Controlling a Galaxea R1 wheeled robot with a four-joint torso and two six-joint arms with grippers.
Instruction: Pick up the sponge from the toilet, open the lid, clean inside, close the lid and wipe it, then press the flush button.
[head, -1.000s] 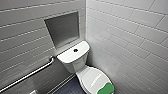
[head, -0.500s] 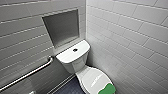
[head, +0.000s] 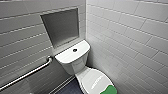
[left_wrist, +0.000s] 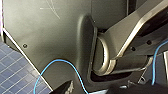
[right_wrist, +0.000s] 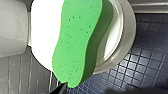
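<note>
Right arm: my wrist hangs over the front part of the toilet (head: 75, 65) and looks almost straight down on it.
Right gripper: open.
Left arm: my wrist is close to my own dark body plate (left_wrist: 50, 32), where a thin blue cable (left_wrist: 48, 65) makes a loop. A corner of the floor (left_wrist: 15, 71) with dark blue tiles shows beside it.
Left gripper: open.
Sponge, place: the sponge (head: 108, 89) lies on the front edge of the lid (head: 93, 78), far from the tank.
Sponge, form: bright green with small pores, rounded ends and a slightly narrower waist. Its broad face is turned up to my right wrist camera (right_wrist: 77, 40), and one thick side is in shadow.
Sponge, long axis: it seems to run across the lid, not from tank to front. The end nearer to my wrist reaches over the lid's rim, above the floor tiles.
Lid: closed, flat on the bowl.
Tank cover (head: 65, 57): white and flat, with the round flush button (head: 75, 50) in its middle.
Walls: pale tiles on both sides of the corner, a square niche (head: 61, 26) above the tank, and a metal grab bar (head: 27, 73) running slanted along the left wall.
</note>
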